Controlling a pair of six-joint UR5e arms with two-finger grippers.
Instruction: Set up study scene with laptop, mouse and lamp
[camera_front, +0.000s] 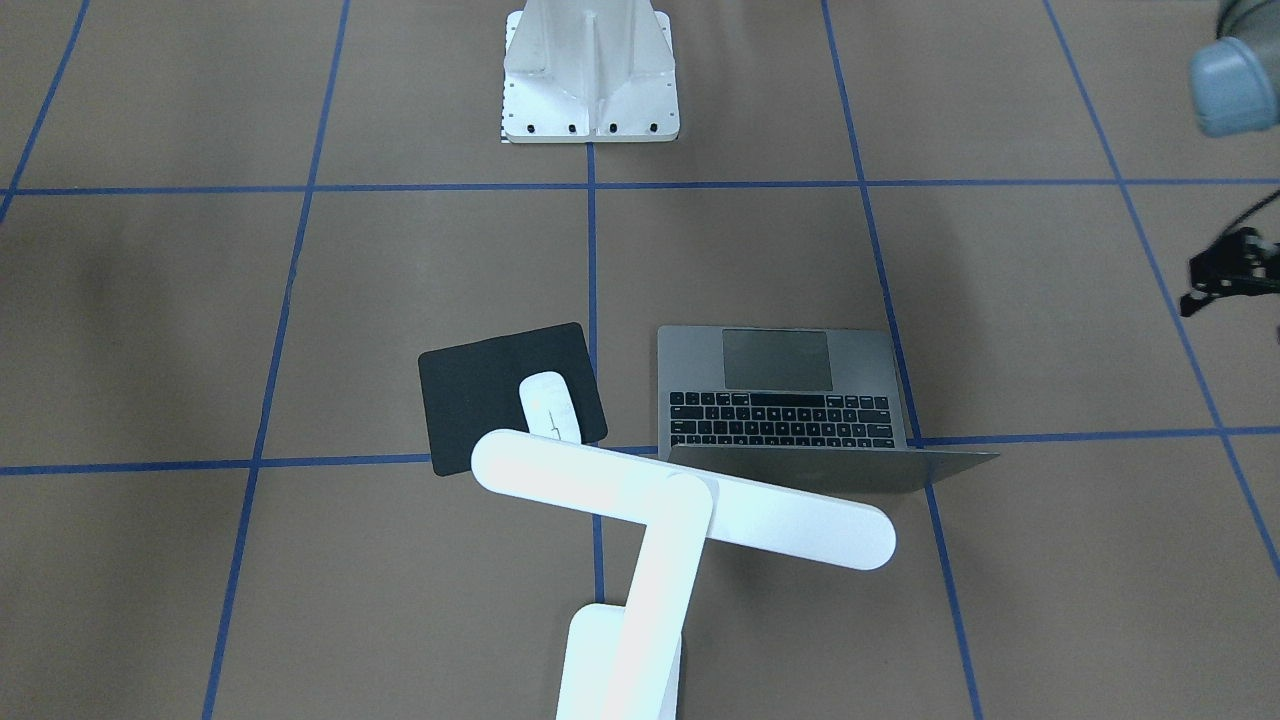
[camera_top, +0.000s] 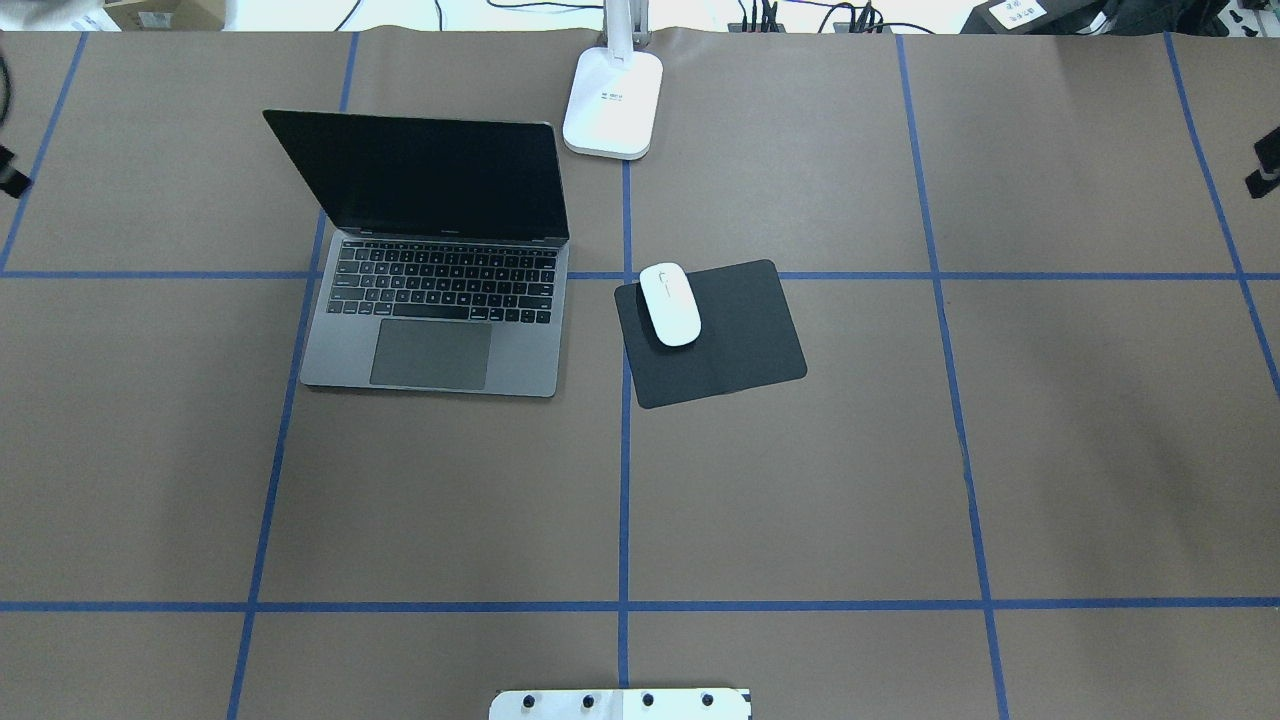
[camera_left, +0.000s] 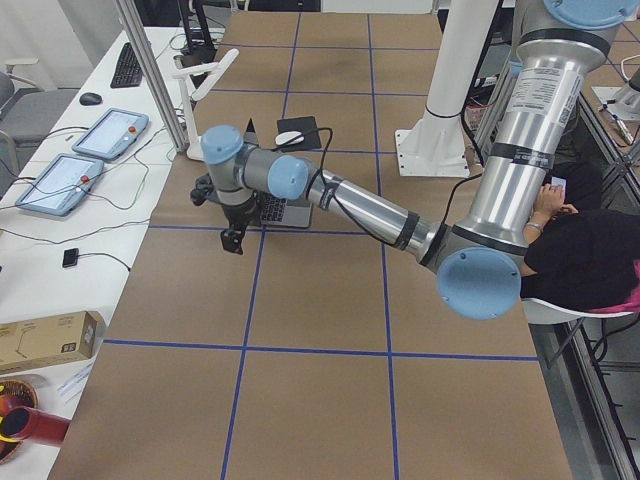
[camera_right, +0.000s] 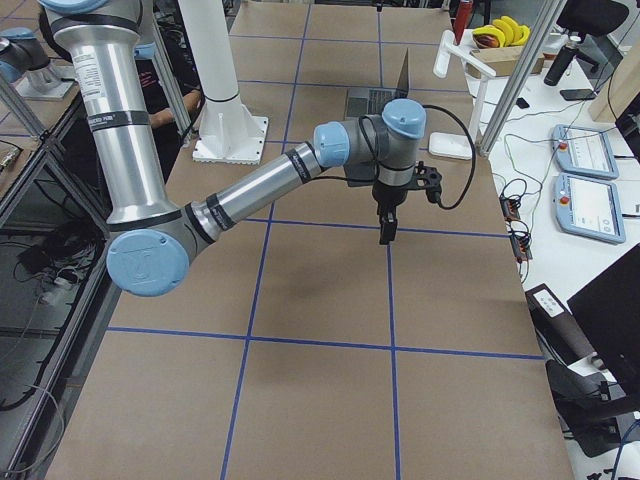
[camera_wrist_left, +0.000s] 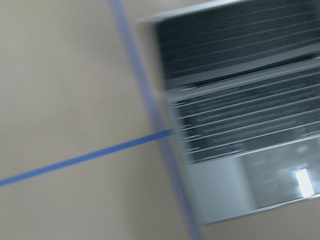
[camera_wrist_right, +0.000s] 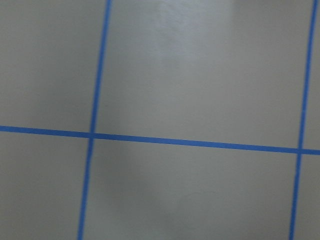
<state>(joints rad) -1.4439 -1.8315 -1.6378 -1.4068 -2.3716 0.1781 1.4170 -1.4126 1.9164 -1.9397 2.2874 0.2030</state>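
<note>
The laptop (camera_top: 440, 300) stands open on the table's left half, its screen dark; it also shows blurred in the left wrist view (camera_wrist_left: 240, 125). The white mouse (camera_top: 670, 304) lies on the far left corner of a black pad (camera_top: 735, 345). The white lamp stands behind them at the far edge on its base (camera_top: 613, 105), its bar head (camera_front: 690, 500) reaching over the table. My left gripper (camera_left: 235, 235) hovers left of the laptop, and my right gripper (camera_right: 386, 228) hovers over bare table far right. Neither touches anything; their jaws stand wide open.
The white ribbed pedestal (camera_top: 620, 703) stands at the near middle edge. Blue tape lines grid the brown paper table (camera_top: 800, 500). A seated person (camera_left: 585, 250) is beside the robot. Tablets (camera_left: 110, 133) lie on a side desk past the far edge.
</note>
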